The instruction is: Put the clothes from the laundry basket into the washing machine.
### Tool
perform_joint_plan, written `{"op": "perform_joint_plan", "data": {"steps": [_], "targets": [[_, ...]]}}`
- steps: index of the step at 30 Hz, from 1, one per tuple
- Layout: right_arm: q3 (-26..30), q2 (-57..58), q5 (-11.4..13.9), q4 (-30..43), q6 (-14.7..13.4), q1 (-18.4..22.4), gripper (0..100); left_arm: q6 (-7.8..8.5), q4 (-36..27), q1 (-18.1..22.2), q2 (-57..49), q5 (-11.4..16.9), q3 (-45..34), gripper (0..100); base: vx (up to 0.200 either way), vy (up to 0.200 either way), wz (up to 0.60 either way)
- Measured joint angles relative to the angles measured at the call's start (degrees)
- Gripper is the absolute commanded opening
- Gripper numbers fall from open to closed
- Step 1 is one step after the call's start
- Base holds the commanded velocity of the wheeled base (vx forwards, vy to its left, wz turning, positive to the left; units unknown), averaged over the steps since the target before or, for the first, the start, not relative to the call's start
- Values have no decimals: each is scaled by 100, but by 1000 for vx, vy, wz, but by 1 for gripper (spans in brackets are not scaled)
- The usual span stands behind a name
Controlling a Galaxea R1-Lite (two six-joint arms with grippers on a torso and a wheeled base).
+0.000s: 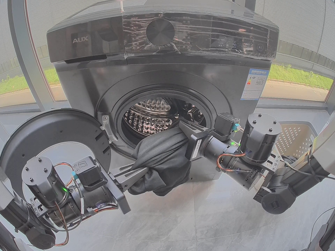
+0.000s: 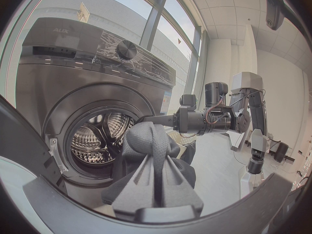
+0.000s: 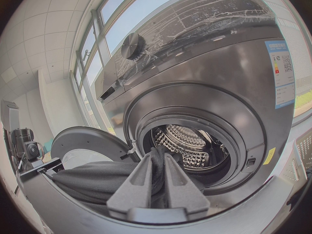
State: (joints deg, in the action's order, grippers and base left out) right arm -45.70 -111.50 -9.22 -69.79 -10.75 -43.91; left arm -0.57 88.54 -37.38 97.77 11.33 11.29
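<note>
Head view: I held the dark garment at the mouth of the washing machine, most of it hanging below the opening. The left gripper and right gripper were both clamped on it.
Left wrist view: the cloth was pinched tight.
Right wrist view: likewise.
Risk, as I judged it: the hanging fold could catch the machine's lip and slide out.

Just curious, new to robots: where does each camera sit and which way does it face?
Head view: on the robot's head, facing forward and down at the washing machine; both arms show, left fingers and right fingers pinching a dark garment.
Left wrist view: on the left arm, facing along its fingers toward the drum; right arm beyond.
Right wrist view: on the right arm, facing along its fingers into the drum.
All share the garment before the drum.
</note>
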Motion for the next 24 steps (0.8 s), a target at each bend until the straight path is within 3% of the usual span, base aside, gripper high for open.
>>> {"op": "perform_joint_plan", "data": {"steps": [6,7,15,24], "targets": [[50,2,2,-52,-2,0,0,-21,4,-13,-52,-5,74,0,0,0,0],[69,2,9,-72,0,0,100,-32,4,-18,-56,-5,95,0,0,0,0],[364,15,2,-24,44,1,100,-68,13,-22,-74,-90,444,0,0,0,0],[784,22,5,20,123,0,100,-213,13,-22,-37,-597,959,0,0,0,0]]}}
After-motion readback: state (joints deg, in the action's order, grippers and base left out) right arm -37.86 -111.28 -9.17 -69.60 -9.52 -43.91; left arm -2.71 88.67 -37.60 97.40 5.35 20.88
